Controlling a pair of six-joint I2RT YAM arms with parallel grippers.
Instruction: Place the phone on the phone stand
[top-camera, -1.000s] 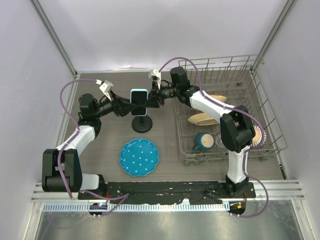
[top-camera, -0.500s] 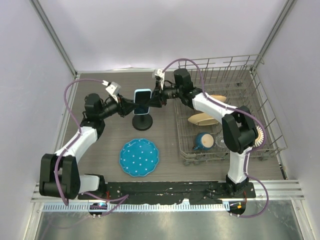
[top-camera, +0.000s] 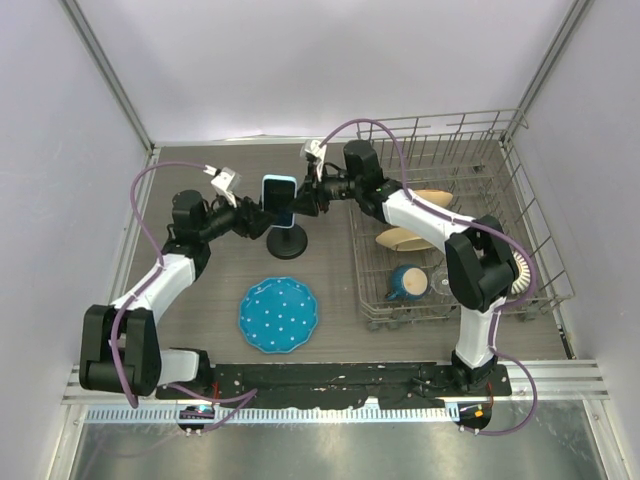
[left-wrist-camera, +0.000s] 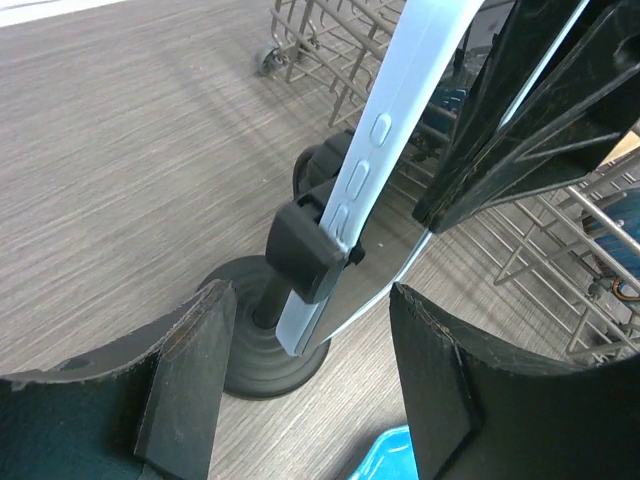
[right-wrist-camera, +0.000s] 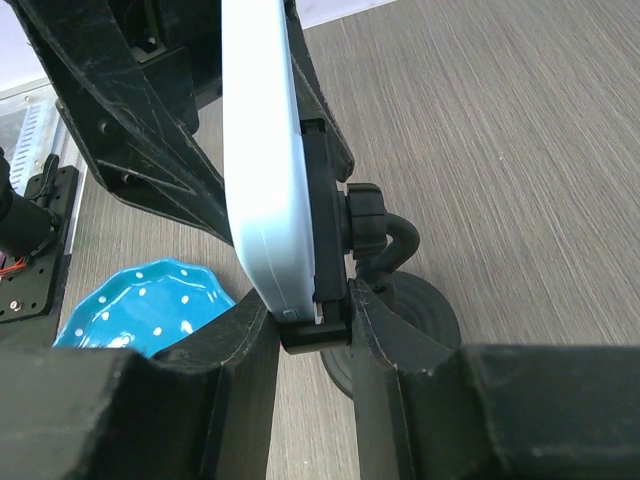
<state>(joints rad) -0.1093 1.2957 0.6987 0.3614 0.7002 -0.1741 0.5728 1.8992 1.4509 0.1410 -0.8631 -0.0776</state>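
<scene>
Right wrist: right tool (right-wrist-camera: 310, 335) pinches phone (right-wrist-camera: 262, 150) on stand (right-wrist-camera: 412, 312); left tool (left-wrist-camera: 312, 305) gapes astride phone.

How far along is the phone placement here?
Done: the phone sits in the cradle of the stand. In hand: the right gripper pinches phone and cradle at the bottom; the left gripper is open, straddling the phone. Left: both grippers release and back away.

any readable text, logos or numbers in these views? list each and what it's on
No text can be read in any view.
phone: screen black, light blue case plain, side buttons unmarked.
phone stand: plain black, no brand visible.
blue plate: white dots only.
white wrist fitting: too small to tell whether it has any print.
</scene>
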